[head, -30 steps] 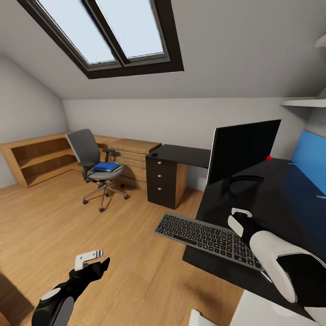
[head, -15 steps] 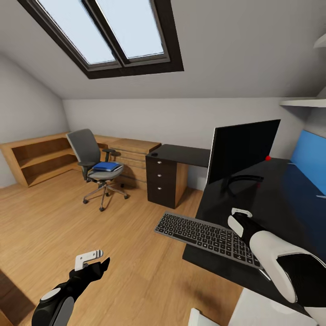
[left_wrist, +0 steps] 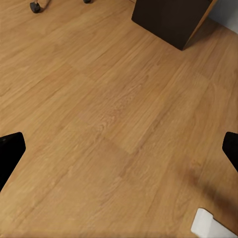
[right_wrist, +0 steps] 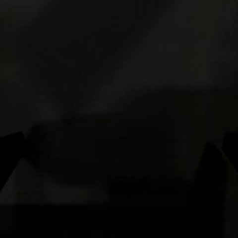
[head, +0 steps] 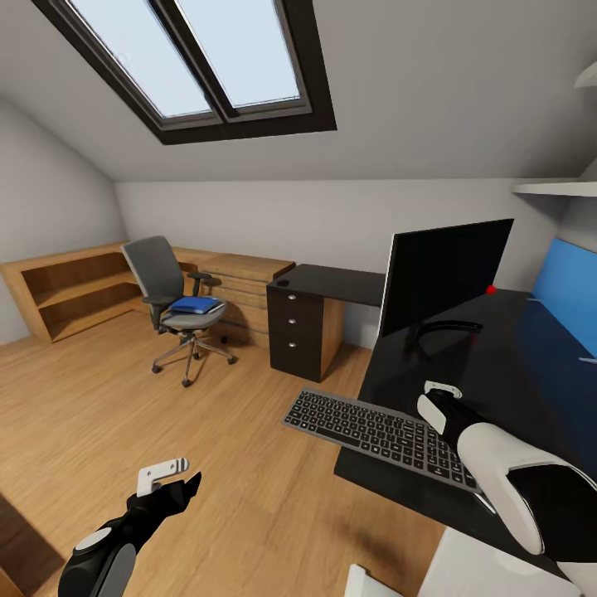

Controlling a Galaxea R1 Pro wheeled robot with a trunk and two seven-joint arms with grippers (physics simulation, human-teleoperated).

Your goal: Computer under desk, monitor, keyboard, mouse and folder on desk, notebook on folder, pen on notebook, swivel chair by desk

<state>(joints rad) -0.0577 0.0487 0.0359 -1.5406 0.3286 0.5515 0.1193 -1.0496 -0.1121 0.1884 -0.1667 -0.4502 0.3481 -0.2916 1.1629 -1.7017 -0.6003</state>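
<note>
The black monitor point(head: 448, 278) stands on the black desk point(head: 522, 365). The silver keyboard point(head: 377, 431) lies at the desk's near left edge, its left end hanging over the floor. My right gripper point(head: 442, 390) hovers low over the desk just beyond the keyboard; its dark fingertips point(right_wrist: 10, 148) sit wide apart, open on nothing. Far across the room the grey swivel chair point(head: 157, 274) carries the blue folder point(head: 195, 304) on its seat. I cannot make out the notebook at this distance. My left gripper point(head: 170, 479) hangs open over bare wood floor point(left_wrist: 119, 124).
The desk's black drawer unit point(head: 294, 332) with silver knobs stands between chair and monitor. Low light-wood cabinets point(head: 75, 286) line the far wall behind the chair. A small red object point(head: 492, 289) sits on the desk behind the monitor, near a blue panel point(head: 568, 290).
</note>
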